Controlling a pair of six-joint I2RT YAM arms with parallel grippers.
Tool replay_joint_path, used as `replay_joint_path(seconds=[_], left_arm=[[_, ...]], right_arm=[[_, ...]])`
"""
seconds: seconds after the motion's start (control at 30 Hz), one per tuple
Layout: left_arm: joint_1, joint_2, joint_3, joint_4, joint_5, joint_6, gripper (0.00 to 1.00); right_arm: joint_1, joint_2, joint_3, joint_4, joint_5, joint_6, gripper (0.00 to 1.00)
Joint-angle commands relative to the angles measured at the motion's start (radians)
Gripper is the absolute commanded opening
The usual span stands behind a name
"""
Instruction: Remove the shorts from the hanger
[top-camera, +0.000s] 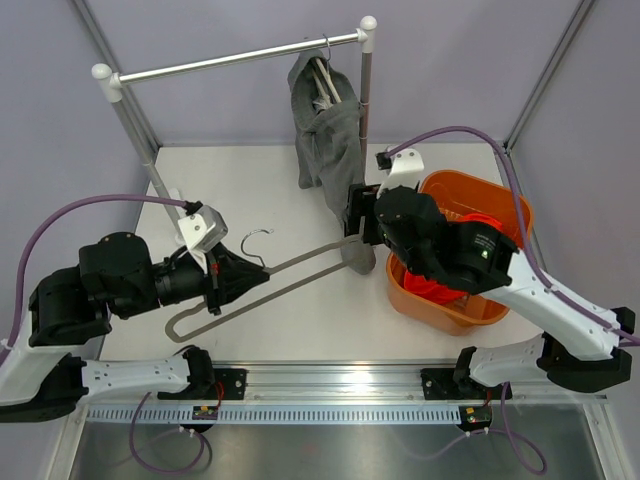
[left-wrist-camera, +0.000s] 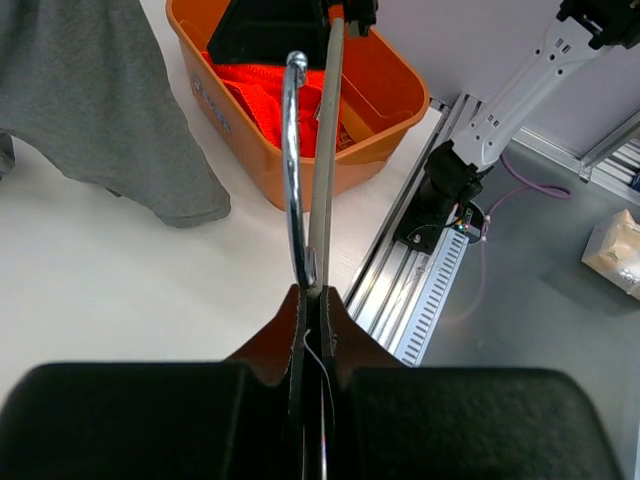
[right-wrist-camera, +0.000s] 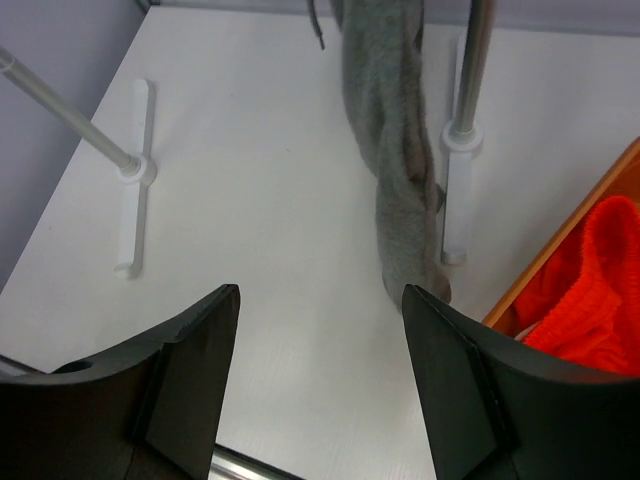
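The top external camera looks steeply down from above and behind the arm bases, far enough back to take in the whole table (top-camera: 270, 190) and the rack (top-camera: 240, 57). The left wrist camera sits close behind its jaws, facing across the table toward the orange basket (left-wrist-camera: 245, 150) and the near rail (left-wrist-camera: 420, 290). The right wrist camera looks out between its jaws toward the table's far edge. All three views share the grey shorts (top-camera: 325, 140) and the basket.

The white worktop (top-camera: 270, 190) carries an orange tub (top-camera: 440, 308) at its right edge, toward the near-right corner. Two white rack feet stand on it: the left rack foot (right-wrist-camera: 130, 220) near the left edge, and the right rack foot (right-wrist-camera: 455, 210) just beside the tub.
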Motion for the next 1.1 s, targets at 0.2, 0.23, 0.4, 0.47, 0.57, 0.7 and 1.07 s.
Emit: replay_joint_path(seconds=[0.2, 0.23, 0.4, 0.47, 0.57, 0.7, 1.07], left_arm=[[0.004, 0.07, 0.087, -0.106, -0.44, -0.093, 0.0], [0.004, 0.086, 0.104, -0.127, -0.469, -0.102, 0.0], [0.013, 0.11, 0.181, -0.138, -0.587, -0.104, 0.0], [0.03, 0.134, 0.233, -0.161, -0.651, -0.098, 0.0], [0.103, 0.2, 0.274, -0.157, -0.655, -0.069, 0.0], [0.359, 0.251, 0.276, -0.069, -0.424, -0.007, 0.0], [0.861, 0.442, 0.391, 0.144, 0.104, -0.015, 0.0]], right_arm=[[0.012, -0.176, 0.086, -0.096, 0.253, -0.015, 0.78], [0.014, -0.188, 0.087, -0.101, 0.264, -0.018, 0.78], [0.011, -0.228, 0.107, -0.133, 0.339, -0.055, 0.81], [0.009, -0.233, 0.112, -0.131, 0.353, -0.077, 0.82], [-0.001, -0.231, 0.113, -0.111, 0.341, -0.107, 0.84], [-0.11, -0.22, 0.095, -0.078, 0.202, -0.156, 0.86], [-0.5, -0.174, 0.034, 0.028, -0.217, -0.229, 0.89]])
